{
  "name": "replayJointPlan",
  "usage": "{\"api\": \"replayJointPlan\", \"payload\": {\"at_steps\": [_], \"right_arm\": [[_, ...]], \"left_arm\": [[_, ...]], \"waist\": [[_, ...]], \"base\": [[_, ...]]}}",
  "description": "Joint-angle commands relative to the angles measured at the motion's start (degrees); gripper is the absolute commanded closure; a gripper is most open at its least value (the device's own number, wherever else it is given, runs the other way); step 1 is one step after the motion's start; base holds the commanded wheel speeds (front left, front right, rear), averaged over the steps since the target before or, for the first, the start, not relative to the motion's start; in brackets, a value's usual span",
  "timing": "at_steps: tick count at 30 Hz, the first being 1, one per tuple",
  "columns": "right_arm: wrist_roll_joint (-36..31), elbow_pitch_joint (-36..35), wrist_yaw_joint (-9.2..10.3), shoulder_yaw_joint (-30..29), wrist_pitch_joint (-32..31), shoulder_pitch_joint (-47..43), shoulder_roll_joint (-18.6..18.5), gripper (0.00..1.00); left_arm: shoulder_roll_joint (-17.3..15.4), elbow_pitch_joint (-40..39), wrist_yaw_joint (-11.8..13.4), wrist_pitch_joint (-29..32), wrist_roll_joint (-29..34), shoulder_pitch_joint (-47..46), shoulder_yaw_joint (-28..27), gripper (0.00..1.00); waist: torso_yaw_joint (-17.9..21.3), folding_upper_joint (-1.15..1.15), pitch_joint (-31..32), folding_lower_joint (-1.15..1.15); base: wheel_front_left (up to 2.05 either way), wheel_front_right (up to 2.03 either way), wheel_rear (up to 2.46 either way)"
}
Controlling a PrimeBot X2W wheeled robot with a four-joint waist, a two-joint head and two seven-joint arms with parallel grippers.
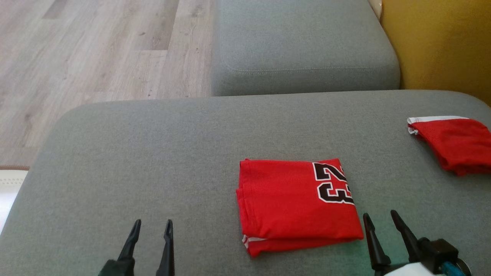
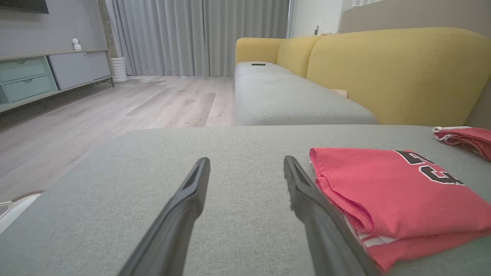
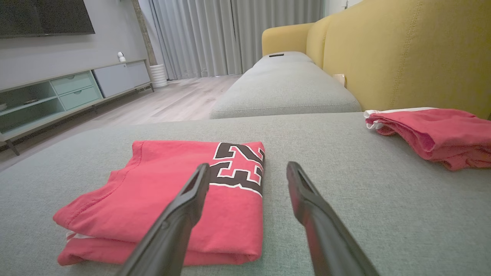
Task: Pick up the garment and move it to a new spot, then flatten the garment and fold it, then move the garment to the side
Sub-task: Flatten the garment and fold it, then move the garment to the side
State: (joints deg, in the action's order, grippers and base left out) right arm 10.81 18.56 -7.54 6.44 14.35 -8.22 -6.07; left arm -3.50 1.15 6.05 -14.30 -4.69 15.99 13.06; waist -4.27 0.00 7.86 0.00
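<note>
Nearest, at lower left, left tool (image 1: pixel 153 222), fingers apart, empty, over bare grey cushion (image 1: pixel 134 153). At lower right, right tool (image 1: pixel 379 214), likewise spread, gripping nothing, tips just beside the near right corner of the garment (image 1: pixel 295 199). Folded into a red rectangle, black-and-white number facing up, lying flat mid-cushion between both tools. Farther right, second red cloth (image 1: pixel 456 143), white-trimmed, bunched. Beyond, another grey seat (image 1: pixel 303 42), yellow backrest (image 1: pixel 441 42), wooden floor (image 1: pixel 76 50).
</note>
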Motion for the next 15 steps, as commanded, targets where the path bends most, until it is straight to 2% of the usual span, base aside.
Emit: {"api": "replayJointPlan", "payload": {"at_steps": [1,15], "right_arm": [[-0.49,-1.89,0.05,0.75,0.64,1.3,-0.43,0.0],[-1.27,-2.07,0.05,0.13,0.64,0.91,0.11,0.0]], "left_arm": [[0.56,-1.94,0.04,-0.7,0.27,-1.71,-2.33,0.0],[0.61,-1.44,0.48,-0.7,0.2,-1.52,-2.8,0.0]], "waist": [[-0.03,0.0,0.18,0.0],[-0.17,0.0,0.64,0.0]], "base": [[0.0,0.0,0.0],[0.0,0.0,0.0]]}}
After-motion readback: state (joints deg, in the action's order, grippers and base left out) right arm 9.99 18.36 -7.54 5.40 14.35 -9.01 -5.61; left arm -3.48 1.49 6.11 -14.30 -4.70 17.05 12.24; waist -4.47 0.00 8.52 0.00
